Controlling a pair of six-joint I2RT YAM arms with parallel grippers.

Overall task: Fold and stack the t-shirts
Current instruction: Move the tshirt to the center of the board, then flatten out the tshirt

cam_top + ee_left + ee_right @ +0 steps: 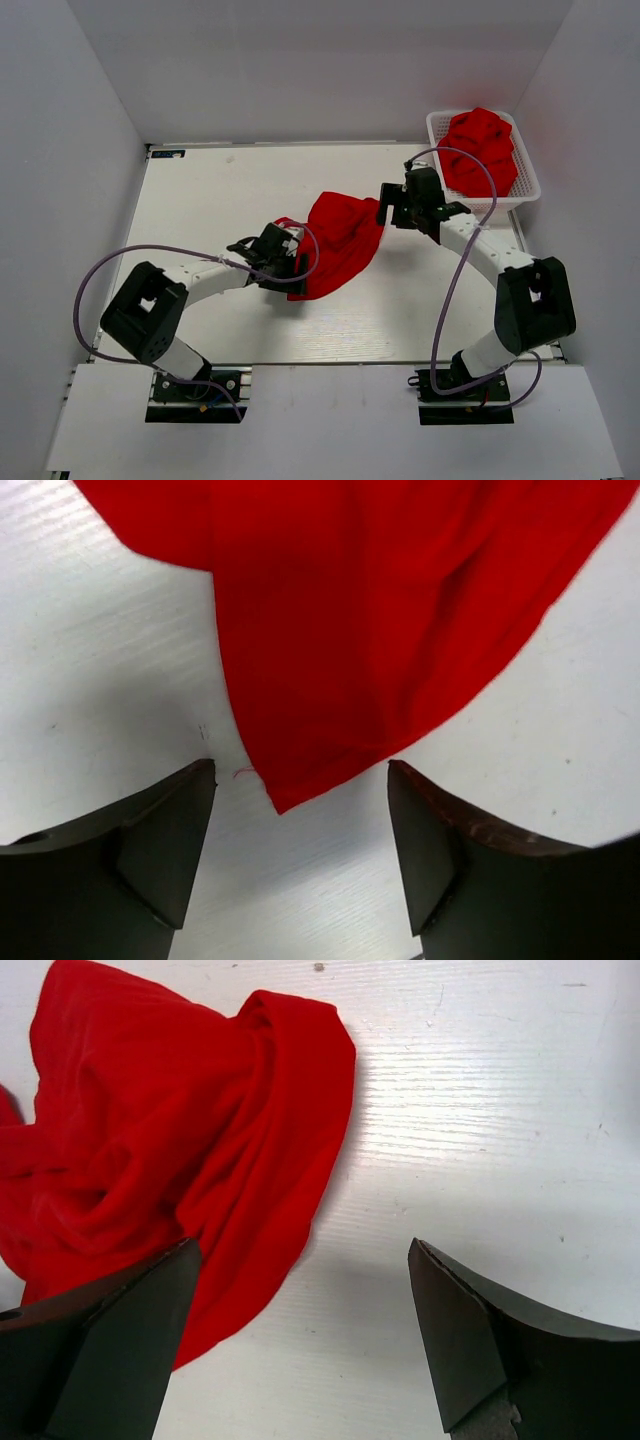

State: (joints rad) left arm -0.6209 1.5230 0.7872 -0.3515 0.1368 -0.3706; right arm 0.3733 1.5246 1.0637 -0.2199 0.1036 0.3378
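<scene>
One red t-shirt [340,240] lies crumpled on the white table [220,190] between the two arms. My left gripper [298,266] is at its lower left edge, open. In the left wrist view a pointed corner of the shirt [300,780] lies just ahead of the gap between the fingers, untouched. My right gripper [385,207] is at the shirt's upper right edge, open. The right wrist view shows the bunched shirt [170,1130] beside and under the left finger [120,1340], with bare table between the fingers. More red t-shirts [482,150] are piled in the basket.
A white lattice basket [529,175] stands at the table's far right corner. White walls enclose the table on the left, back and right. Purple cables loop from both arms over the table.
</scene>
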